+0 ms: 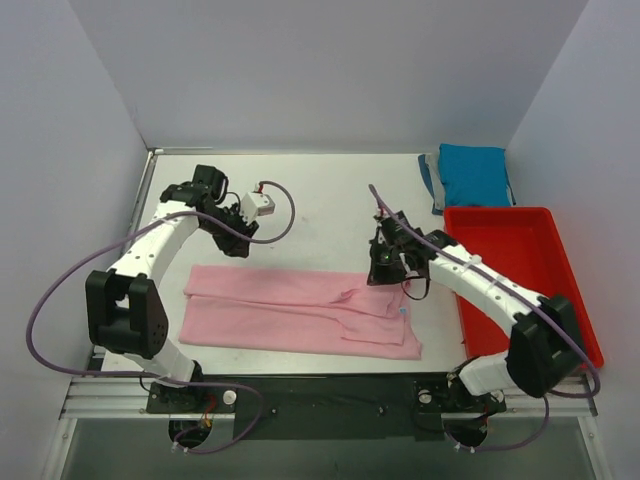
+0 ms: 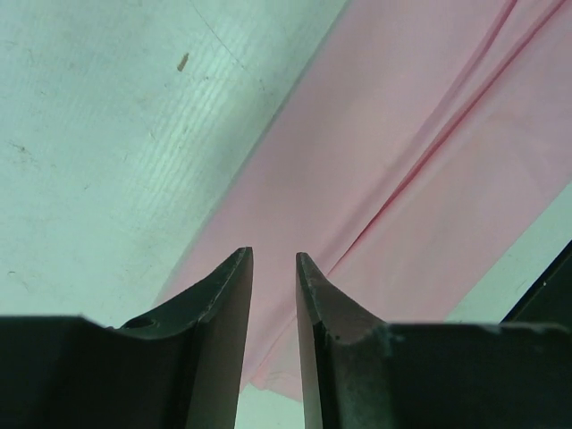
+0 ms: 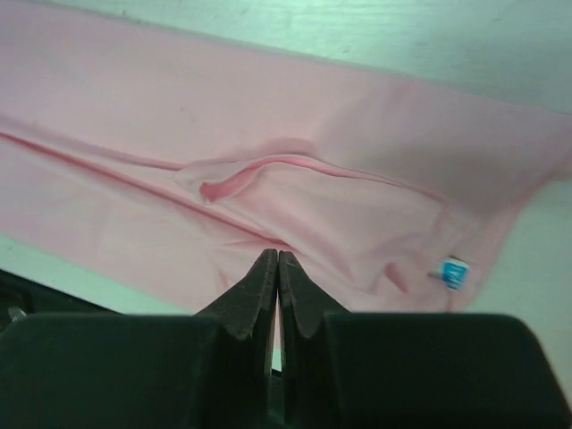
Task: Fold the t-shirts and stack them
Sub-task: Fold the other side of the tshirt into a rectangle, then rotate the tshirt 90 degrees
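The pink t-shirt (image 1: 300, 312) lies on the table, folded into a long flat strip near the front edge. The teal t-shirt (image 1: 472, 175) lies folded at the back right corner. My left gripper (image 1: 235, 243) hovers above the table just behind the strip's left part, jaws a little apart and empty; in the left wrist view (image 2: 274, 259) the pink shirt (image 2: 429, 161) lies below it. My right gripper (image 1: 385, 268) is over the strip's back edge near its right end. In the right wrist view (image 3: 278, 255) it is shut, with the pink shirt (image 3: 357, 134) lying slack beneath, a raised fold in it.
A red plastic tray (image 1: 560, 300) stands along the right side, next to the right arm. A small blue label (image 3: 454, 273) sticks out at the shirt's right end. Grey walls close the table at the back and sides.
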Controlling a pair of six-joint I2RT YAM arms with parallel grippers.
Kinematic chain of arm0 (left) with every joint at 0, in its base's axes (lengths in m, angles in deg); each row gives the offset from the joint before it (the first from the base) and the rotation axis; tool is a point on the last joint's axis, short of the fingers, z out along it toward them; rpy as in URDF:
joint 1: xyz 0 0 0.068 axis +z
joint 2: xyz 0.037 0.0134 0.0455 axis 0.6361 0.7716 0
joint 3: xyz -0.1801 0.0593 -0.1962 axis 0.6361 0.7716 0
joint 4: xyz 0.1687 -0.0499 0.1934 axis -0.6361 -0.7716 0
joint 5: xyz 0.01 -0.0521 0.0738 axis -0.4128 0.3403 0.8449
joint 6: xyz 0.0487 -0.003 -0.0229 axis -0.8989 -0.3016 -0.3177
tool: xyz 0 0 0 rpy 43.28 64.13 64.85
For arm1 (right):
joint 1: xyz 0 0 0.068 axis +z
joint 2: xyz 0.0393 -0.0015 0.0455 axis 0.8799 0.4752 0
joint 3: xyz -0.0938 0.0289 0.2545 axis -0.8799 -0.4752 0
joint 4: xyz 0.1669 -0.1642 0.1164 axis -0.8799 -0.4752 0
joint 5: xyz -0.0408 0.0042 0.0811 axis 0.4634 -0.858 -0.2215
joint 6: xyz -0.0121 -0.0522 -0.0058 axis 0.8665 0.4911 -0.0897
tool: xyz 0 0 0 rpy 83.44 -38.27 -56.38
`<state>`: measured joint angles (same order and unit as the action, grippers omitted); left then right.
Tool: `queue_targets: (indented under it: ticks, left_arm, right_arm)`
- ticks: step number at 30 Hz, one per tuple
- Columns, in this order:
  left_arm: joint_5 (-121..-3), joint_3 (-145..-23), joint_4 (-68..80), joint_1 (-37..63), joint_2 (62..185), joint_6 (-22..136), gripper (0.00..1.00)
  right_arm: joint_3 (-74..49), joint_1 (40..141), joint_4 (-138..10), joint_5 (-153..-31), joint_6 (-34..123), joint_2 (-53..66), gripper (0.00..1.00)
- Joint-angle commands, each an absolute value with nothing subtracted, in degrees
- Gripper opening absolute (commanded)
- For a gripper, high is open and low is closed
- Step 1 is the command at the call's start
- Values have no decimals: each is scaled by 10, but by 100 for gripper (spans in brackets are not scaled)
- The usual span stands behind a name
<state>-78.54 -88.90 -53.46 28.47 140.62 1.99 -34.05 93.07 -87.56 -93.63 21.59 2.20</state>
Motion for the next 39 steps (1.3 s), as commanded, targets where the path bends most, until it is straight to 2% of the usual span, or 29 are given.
queue_targets:
  ticks: [1,8,16,20,24,27,34,39]
  left_arm:
    - [-810,-895,-485,302,1391,113,36]
    - [-788,-887,-472,369,1395,130,34]
    - [-775,-863,-469,384,1372,116,34]
    - [-756,-856,-459,392,1369,112,34]
    - [-752,-867,-454,416,1373,111,34]
    - [-729,-867,-449,417,1385,107,34]
    - [-654,-845,-423,440,1432,102,26]
    - [-656,-840,-424,444,1437,100,26]
  right_arm:
    - [-309,971,-844,-1025,218,130,0]
    - [-215,992,-857,-1038,231,249,0]
    - [-157,995,-862,-1032,236,347,0]
    - [-142,994,-876,-1037,257,351,0]
    - [-112,992,-901,-984,279,278,0]
    - [-134,971,-919,-966,272,237,0]
    - [-314,876,-931,-898,238,147,0]
    - [-338,827,-916,-899,254,202,0]
